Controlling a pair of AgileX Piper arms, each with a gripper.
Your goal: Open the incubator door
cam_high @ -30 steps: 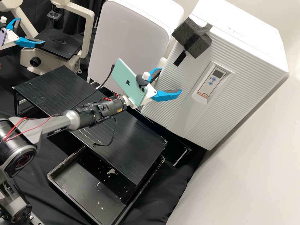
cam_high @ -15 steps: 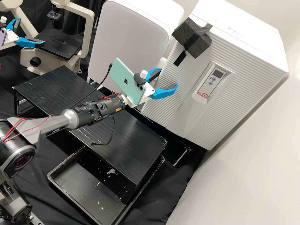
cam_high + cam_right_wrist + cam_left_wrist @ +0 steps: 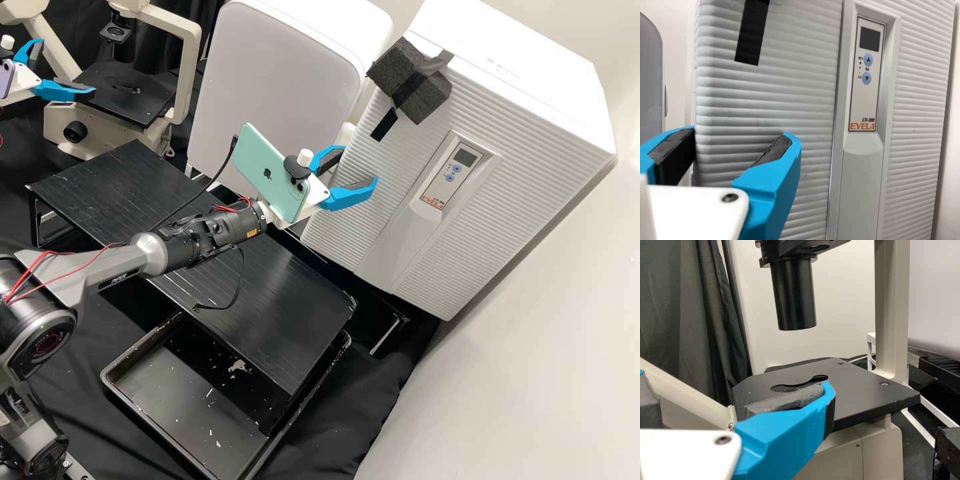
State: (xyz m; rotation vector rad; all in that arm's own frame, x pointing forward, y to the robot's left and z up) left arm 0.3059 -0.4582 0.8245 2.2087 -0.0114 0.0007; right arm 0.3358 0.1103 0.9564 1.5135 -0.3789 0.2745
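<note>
The white incubator (image 3: pixel 533 113) has its ribbed door (image 3: pixel 392 167) closed. The right gripper (image 3: pixel 360 164) stands open by the door's left edge, its fingers apart with nothing visible between them. In the right wrist view, that same gripper (image 3: pixel 741 134) has one finger in front of the ribbed door (image 3: pixel 765 95) and the other just beyond the door's side edge; contact cannot be told. At the high view's upper left, the left gripper (image 3: pixel 67 68) is open near a microscope. The left wrist view shows this gripper (image 3: pixel 735 380) with its fingers spread before the microscope stage (image 3: pixel 860 390).
A dark foam block (image 3: pixel 425 97) is strapped at the incubator's top front edge. Beside the incubator stands a white rounded cabinet (image 3: pixel 280 80). Below the right arm lie a black slatted stand (image 3: pixel 287 320) and a black tray (image 3: pixel 180 413). The microscope (image 3: pixel 123 93) is at the upper left.
The right gripper has drawn back slightly to the left in the high view, with its fingers still apart. The left gripper and the incubator door have stayed still.
</note>
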